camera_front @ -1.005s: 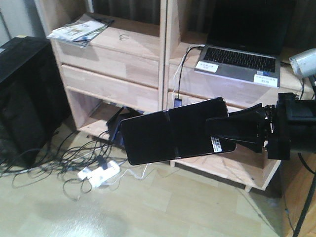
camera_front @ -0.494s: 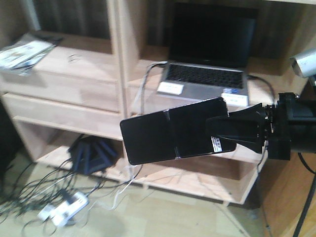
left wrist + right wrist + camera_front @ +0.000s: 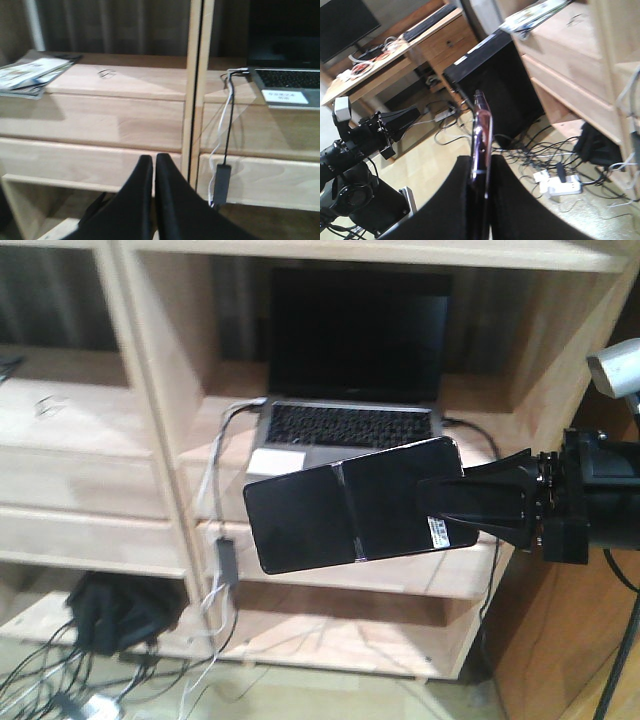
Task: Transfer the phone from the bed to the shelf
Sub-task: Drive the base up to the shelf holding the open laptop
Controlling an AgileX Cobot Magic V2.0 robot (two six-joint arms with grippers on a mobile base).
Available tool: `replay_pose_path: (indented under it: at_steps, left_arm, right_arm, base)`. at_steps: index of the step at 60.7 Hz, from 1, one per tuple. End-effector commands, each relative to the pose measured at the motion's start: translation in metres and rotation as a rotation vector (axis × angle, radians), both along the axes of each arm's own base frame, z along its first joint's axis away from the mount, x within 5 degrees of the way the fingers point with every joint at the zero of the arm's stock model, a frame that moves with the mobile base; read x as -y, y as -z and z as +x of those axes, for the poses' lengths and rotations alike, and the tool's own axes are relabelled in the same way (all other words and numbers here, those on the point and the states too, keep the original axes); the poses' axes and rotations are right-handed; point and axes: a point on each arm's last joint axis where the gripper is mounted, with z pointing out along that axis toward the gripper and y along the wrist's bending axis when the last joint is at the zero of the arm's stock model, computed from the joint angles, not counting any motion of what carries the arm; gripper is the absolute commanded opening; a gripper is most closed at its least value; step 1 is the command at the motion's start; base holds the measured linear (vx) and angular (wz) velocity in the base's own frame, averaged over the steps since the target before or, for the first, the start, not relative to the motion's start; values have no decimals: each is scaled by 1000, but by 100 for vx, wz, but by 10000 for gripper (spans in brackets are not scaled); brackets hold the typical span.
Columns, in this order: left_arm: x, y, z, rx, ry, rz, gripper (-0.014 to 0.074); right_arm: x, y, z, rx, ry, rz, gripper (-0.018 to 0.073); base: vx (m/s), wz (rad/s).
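Aloft, phone [image 3: 350, 515] between right jaws

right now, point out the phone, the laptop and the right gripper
phone [image 3: 310, 520], front view, glossy face left of the crease
laptop [image 3: 350, 426], front view, keyboard deck
right gripper [image 3: 434, 506], front view, fingertip clamped over the phone

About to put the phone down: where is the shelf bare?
The shelf is bare left of the divider, up to the magazines. The laptop and its cable crowd the right bay. The right gripper holds the phone.
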Motion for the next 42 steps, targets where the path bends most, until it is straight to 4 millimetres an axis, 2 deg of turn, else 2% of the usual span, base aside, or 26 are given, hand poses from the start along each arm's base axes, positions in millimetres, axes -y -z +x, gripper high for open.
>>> replay_pose_path:
  at_steps: [1, 42]
  left_arm:
    - [-1, -6, 1, 77, -6, -8, 1]
    - [-1, -6, 1, 77, -6, -8, 1]
  right_arm:
    - [-4, -21, -8, 47, -57, 113, -4]
    - [-4, -21, -8, 47, -57, 113, -4]
  base:
    - [22, -19]
    - [19, -9]
